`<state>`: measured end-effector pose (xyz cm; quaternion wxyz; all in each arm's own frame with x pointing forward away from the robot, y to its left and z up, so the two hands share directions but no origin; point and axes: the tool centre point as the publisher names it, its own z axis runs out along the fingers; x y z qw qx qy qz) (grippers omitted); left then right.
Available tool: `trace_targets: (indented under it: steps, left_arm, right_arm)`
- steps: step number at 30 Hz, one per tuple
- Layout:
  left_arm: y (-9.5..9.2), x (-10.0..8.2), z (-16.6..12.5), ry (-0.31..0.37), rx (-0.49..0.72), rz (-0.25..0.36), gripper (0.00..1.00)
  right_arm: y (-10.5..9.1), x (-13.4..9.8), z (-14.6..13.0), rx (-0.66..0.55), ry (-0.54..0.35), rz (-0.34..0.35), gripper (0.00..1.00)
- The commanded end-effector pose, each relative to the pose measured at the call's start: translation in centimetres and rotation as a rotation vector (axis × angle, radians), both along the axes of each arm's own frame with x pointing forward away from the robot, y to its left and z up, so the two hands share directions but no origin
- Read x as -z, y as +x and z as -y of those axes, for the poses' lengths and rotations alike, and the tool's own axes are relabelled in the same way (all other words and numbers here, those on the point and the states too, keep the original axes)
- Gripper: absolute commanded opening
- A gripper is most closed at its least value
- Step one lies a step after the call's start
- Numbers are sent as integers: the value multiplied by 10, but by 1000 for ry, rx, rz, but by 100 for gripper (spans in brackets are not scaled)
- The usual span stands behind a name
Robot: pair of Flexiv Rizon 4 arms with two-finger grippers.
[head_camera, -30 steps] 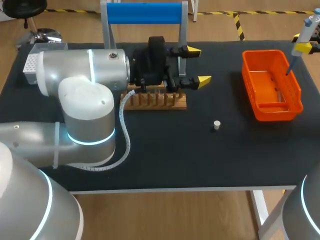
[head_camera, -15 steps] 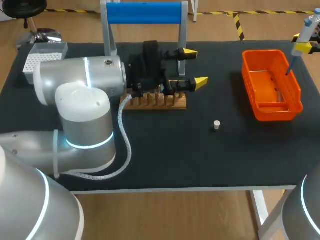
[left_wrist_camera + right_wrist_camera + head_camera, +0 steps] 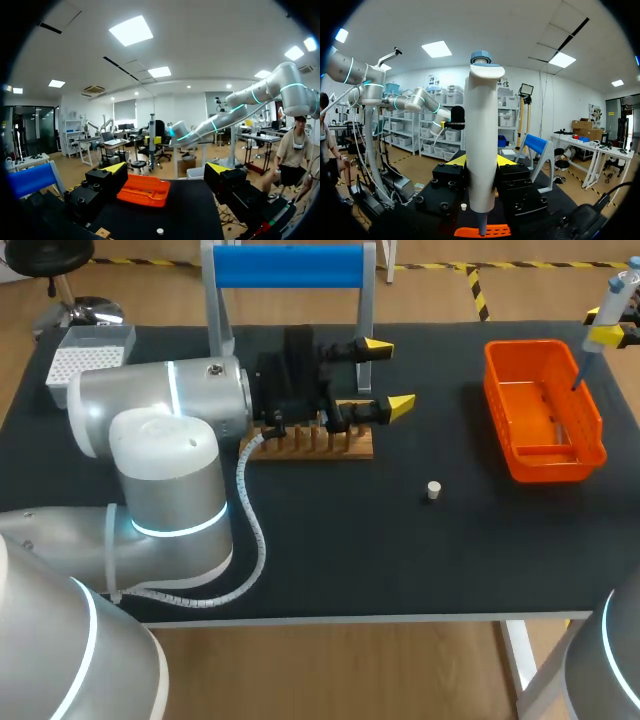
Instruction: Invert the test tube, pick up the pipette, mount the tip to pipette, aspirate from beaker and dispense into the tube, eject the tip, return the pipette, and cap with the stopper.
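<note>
Black tabletop [image 3: 400,560]: wooden rack [image 3: 310,445] centre, stopper [image 3: 432,490] loose, well apart. Left jaws spread, level high above rack, likely parked by tube; tube itself not discernible. Right jaws pinching pipette [image 3: 615,295] upright over orange bin [image 3: 555,462], seemingly for dropping tip [image 3: 582,370] inside.

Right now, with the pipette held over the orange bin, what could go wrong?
The pipette in the right gripper hangs over the orange bin's rim; a swing may clip it. Open left gripper sits beside the blue stand's post, above the wooden rack; turning could knock the post. Loose stopper lies in the open; a passing arm might sweep it off.
</note>
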<state>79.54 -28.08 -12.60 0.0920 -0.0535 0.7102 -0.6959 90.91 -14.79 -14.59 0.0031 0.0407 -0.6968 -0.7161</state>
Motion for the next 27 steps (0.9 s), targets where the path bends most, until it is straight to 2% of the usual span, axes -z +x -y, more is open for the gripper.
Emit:
trace_targets:
  steps: [1,14,22,27]
  left_arm:
    - [-1,2,1,-9,-6,3,100]
    - [-1,2,1,-9,-6,3,100]
    - [-1,2,1,-9,-6,3,100]
    - [-1,2,1,-9,-6,3,100]
  right_arm:
    - [1,-1,1,-3,-3,0,0]
    - [1,-1,1,-3,-3,0,0]
    - [-23,-1,-48,-6,-61,37,0]
    - [-36,-4,-80,-7,-49,58,0]
